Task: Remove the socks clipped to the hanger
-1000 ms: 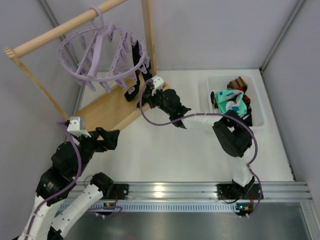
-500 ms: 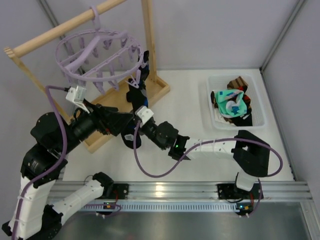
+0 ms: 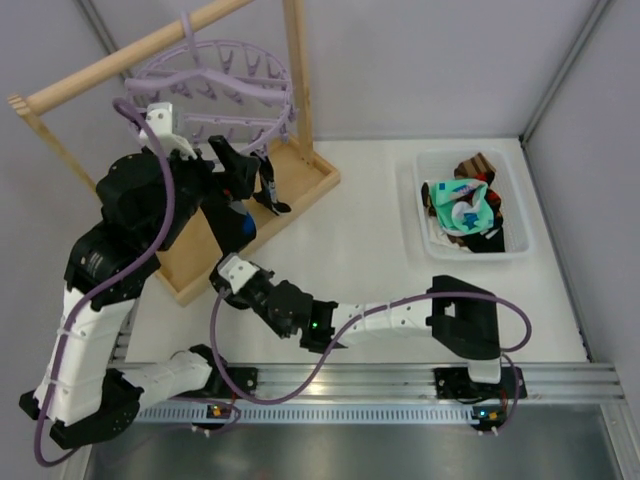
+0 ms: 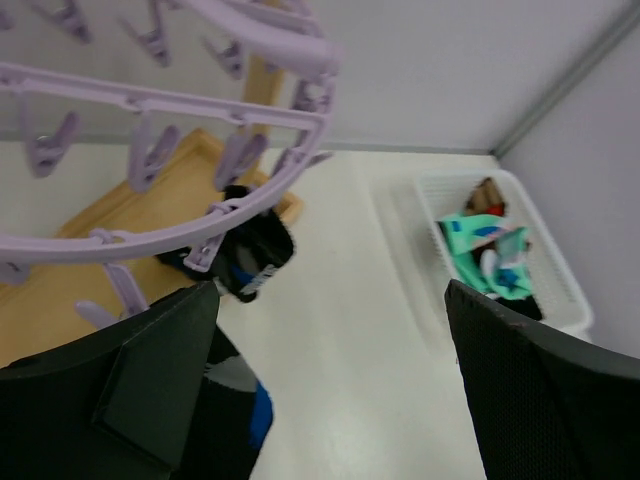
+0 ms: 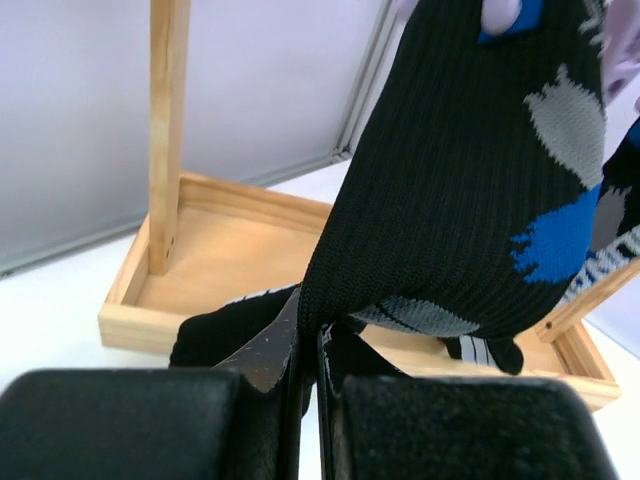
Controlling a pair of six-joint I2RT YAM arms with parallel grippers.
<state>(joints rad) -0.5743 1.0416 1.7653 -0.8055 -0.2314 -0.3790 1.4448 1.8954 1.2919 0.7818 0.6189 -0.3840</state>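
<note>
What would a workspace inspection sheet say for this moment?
Surface: white table, no spills seen.
Job's things: hanger hooked on the wooden frame; a marked sock, black with blue and grey, hangs from it; a second sock, black, is clipped to the ring; a teal sock and others lie in the bin.
Clutter: nothing seen.
Claws: left claw open under the ring, holding nothing; right claw shut on the marked sock's lower edge.
Cables: left cable loops along its arm; right cable sags below its arm; no snag visible.
Surroundings: grey walls; metal rail at the near edge.
</note>
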